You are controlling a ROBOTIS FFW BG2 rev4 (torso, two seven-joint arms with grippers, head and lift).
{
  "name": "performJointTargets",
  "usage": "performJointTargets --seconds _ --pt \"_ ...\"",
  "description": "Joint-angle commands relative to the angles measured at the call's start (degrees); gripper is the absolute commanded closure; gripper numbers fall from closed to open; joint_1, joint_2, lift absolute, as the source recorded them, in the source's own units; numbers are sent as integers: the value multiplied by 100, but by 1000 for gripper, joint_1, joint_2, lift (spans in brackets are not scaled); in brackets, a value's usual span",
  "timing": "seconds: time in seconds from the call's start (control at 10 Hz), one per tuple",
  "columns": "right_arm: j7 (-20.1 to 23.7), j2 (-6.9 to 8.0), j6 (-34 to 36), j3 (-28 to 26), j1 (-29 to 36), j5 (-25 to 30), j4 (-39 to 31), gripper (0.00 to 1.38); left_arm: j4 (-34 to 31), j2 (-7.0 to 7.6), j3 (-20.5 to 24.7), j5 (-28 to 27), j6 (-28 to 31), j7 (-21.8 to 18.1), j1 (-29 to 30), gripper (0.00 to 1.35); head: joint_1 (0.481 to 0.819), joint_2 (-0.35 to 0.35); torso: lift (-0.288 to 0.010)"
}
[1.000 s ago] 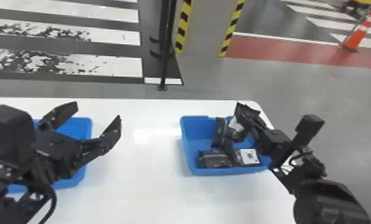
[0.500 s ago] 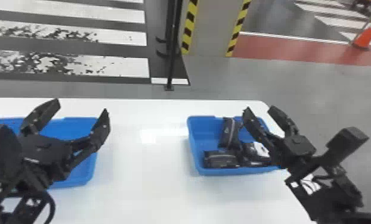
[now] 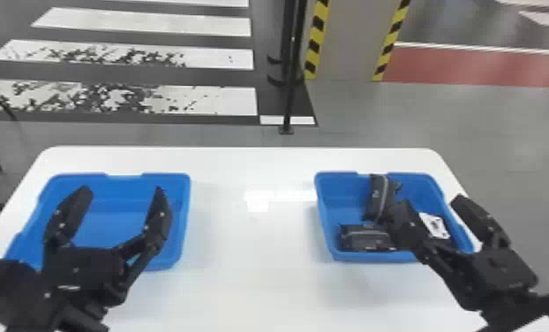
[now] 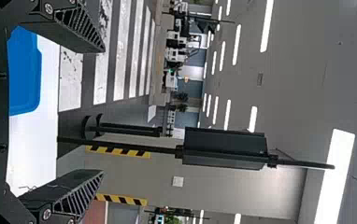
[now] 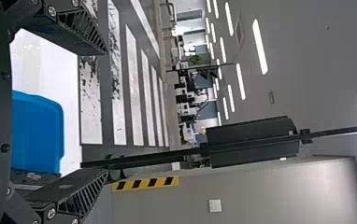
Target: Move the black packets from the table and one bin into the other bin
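In the head view my left gripper [image 3: 121, 198] is open above the left blue bin [image 3: 185, 220], whose visible floor is bare. My right gripper [image 3: 434, 203] stands open over the right blue bin [image 3: 324, 212]. That bin holds black packets: one leaning at the back [image 3: 377, 196], one lying at the front [image 3: 364, 238], and one with a white label [image 3: 434, 225] partly behind a right finger. The left wrist view has the left gripper [image 4: 104, 112] with nothing between its fingers; the right wrist view has the right gripper [image 5: 107, 112] likewise, a blue bin [image 5: 36, 133] beyond its base.
Both bins stand on a white table [image 3: 251, 273], with a wide stretch of tabletop between them. A thin black post [image 3: 291, 88] rises from the floor behind the table, beside a pillar with yellow-black stripes [image 3: 315, 44].
The head view has shifted, bringing the left bin further into sight. My left gripper now sits over that bin. My right gripper has turned to point more forward, its fingers spread wider than a second ago.
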Motion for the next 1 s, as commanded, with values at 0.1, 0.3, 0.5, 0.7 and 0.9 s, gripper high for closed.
performJointTargets --seconds 0.1,0.3,0.5,0.7,0.9 --pt "-53 1 356 -4 697 157 -761 125 -385 23 129 -2 7 -12 469 116 695 -101 -110" --pt "-53 -8 356 7 654 145 -662 125 -385 6 164 -48 21 -12 483 114 695 -75 -110" --pt "-44 -52 370 98 556 145 -536 125 -357 15 152 -128 35 -12 413 116 695 -69 -110" --pt "-44 -52 370 98 542 145 -507 125 -357 6 164 -139 7 -12 413 116 695 -64 -110" --pt "-44 -60 370 110 542 134 -507 125 -357 6 164 -173 7 -12 413 116 695 -62 -110"
